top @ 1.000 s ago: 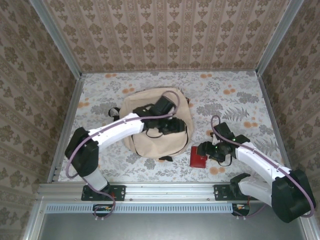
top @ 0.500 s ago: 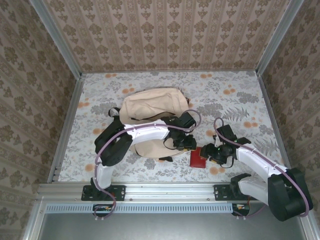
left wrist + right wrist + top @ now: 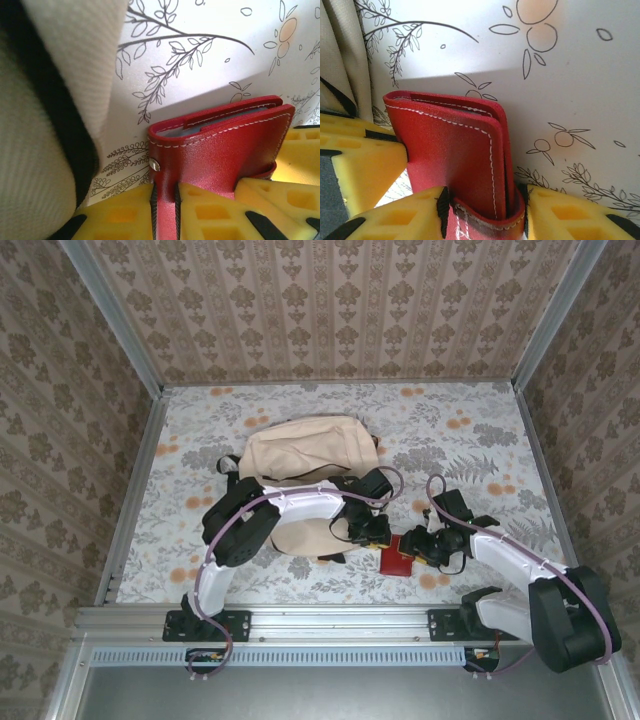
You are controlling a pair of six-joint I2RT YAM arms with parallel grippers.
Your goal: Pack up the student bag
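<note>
**Student bag** (image 3: pixel 300 455) — large beige fabric backpack with black straps, lying on the flower-printed bench (image 3: pixel 470 440), left of centre in the top view. The left arm reaches across its lower edge. In the left wrist view its beige cloth and a black strap fill the left side of the frame.

**Red wallet** (image 3: pixel 397 556) — closed leather fold with white stitching and a small silver stud (image 3: pixel 155 164). It sits on the bench just beside the bag's lower right edge, in the lower middle of the top view, with a strip of bare bench between the two.

**Left gripper** (image 3: pixel 165 200) — comes at the wallet from the bag's side. Jaws nearly closed, the yellow pads (image 3: pixel 210 210) a little apart over the wallet's near end at the bottom of the frame.

**Right gripper** (image 3: pixel 484 210) — comes at the wallet from the right of the top view. Jaws part-way closed, the yellow pads (image 3: pixel 405 215) touching both sides of the wallet's thick folded end.
</note>
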